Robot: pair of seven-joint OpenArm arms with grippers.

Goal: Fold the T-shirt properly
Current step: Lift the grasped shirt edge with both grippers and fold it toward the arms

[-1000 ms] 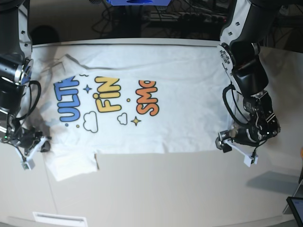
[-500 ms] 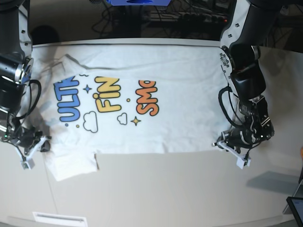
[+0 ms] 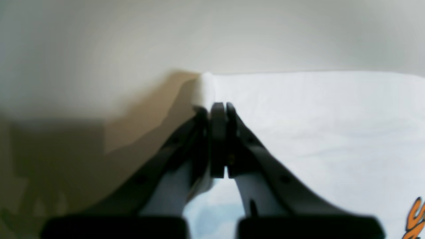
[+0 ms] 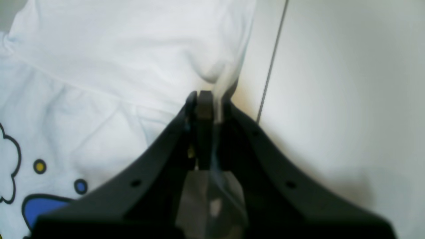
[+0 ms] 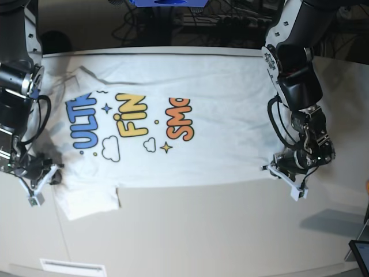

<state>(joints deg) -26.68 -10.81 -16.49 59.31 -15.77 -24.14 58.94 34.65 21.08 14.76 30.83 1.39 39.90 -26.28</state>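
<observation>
The white T-shirt lies spread print-up across the table, showing blue, yellow and orange letters. My left gripper is at the shirt's near right hem corner. In the left wrist view the left gripper has its jaws pressed together on the edge of the T-shirt, whose corner pokes up just past the tips. My right gripper sits at the near left, by the sleeve. In the right wrist view the right gripper is shut, with a fold of the T-shirt drawn between its fingers.
The light grey table extends bare toward the front edge, with a thin seam line beside the sleeve. A dark screen corner shows at the lower right. A white label lies at the front left. Cables hang behind the table.
My left gripper moved in onto the shirt's hem corner and went from open to shut. The right gripper stayed shut at the sleeve side.
</observation>
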